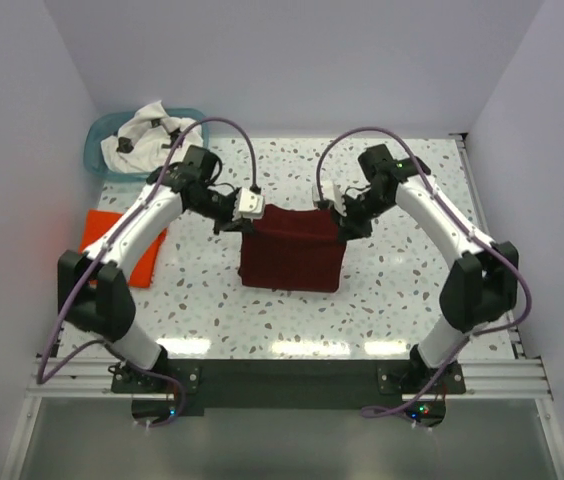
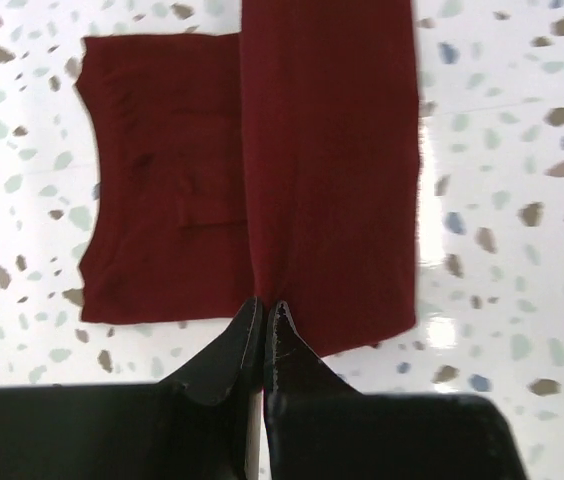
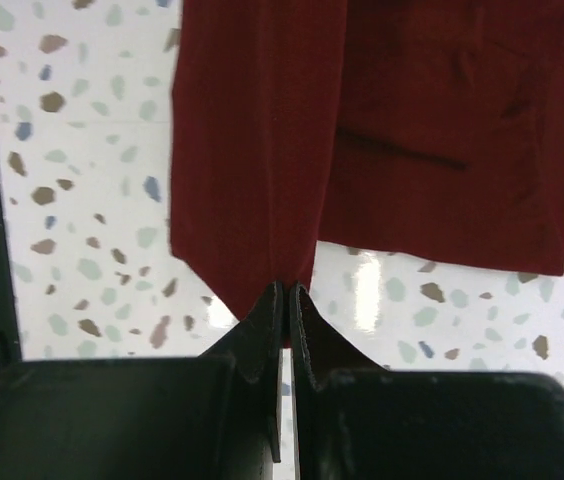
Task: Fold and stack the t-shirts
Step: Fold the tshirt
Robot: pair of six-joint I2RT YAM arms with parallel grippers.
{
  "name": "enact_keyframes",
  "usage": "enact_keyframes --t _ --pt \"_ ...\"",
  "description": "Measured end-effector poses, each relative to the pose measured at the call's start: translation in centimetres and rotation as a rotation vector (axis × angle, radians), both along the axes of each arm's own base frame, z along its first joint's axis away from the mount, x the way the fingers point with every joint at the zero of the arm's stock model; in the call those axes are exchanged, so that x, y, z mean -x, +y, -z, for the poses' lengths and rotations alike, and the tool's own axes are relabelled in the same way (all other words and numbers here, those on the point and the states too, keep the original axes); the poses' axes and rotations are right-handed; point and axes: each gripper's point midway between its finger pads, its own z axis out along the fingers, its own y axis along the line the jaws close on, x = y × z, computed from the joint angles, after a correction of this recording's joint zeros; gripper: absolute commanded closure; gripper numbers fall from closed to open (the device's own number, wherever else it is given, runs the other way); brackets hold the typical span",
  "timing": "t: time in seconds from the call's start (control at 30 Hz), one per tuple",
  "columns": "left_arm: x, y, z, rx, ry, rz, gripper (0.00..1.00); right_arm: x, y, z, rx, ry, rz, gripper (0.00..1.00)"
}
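Observation:
The dark maroon t-shirt [image 1: 292, 250] lies partly folded in the middle of the table. My left gripper [image 1: 244, 222] is shut on its near left corner and my right gripper [image 1: 340, 224] is shut on its near right corner, both lifting the near edge. In the left wrist view the maroon cloth [image 2: 322, 170] hangs from my shut gripper [image 2: 264, 305]. In the right wrist view the cloth [image 3: 262, 150] hangs from my shut gripper [image 3: 288, 290]. The orange-red t-shirt [image 1: 142, 255] lies folded at the left, partly under my left arm. The white printed t-shirt [image 1: 147, 132] is crumpled in the basket.
A teal plastic basket [image 1: 97, 145] stands at the far left corner. White walls close in the table on three sides. A dark rail [image 1: 282, 375] with both arm bases runs along the near edge.

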Motion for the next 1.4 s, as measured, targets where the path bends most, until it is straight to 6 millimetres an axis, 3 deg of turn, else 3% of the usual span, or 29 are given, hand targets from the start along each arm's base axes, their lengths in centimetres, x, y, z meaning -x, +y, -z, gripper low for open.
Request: enact_keyframes --t 0.33,0.53,0.7,0.83,0.93,1.1,1.13,1.2,1.27,1.4 --pt "-13.9 -1.5 4.9 -0.020 0.041 -0.055 1.00 -11.8 -0.2 5.0 0.027 0.033 -0.003 1.00" --pt "-17.8 -1.8 9.5 -0.039 0.065 -0.107 1.00 -16.7 -0.1 9.5 0.044 0.031 0.001 1.00" --pt "-18.8 -1.4 13.4 -0.084 0.091 -0.137 1.00 -17.5 -0.6 13.2 0.086 0.054 0.008 1.00" --pt "-18.0 -1.1 15.1 -0.109 0.116 -0.138 1.00 -17.1 -0.4 14.0 0.093 0.059 -0.003 1.00" --pt "-15.7 -1.0 15.5 -0.113 0.138 -0.116 1.00 -15.0 -0.3 14.0 0.099 0.075 -0.017 1.00" --pt "-7.0 0.1 14.9 -0.146 0.235 -0.067 1.00 -7.2 0.3 13.8 0.132 0.178 -0.082 1.00" --pt "-5.4 0.3 14.6 -0.149 0.251 -0.056 0.96 -5.5 0.4 13.6 0.138 0.201 -0.096 0.96" --pt "-3.1 0.7 13.8 -0.145 0.264 -0.042 0.82 -2.7 0.6 12.9 0.146 0.243 -0.114 0.68" --pt "-1.1 1.2 12.9 -0.137 0.271 -0.036 0.64 -0.9 0.9 11.7 0.138 0.292 -0.108 0.63" --pt "-0.5 1.2 10.7 -0.102 0.224 -0.037 0.50 -0.8 1.9 8.7 0.061 0.408 0.015 0.62"
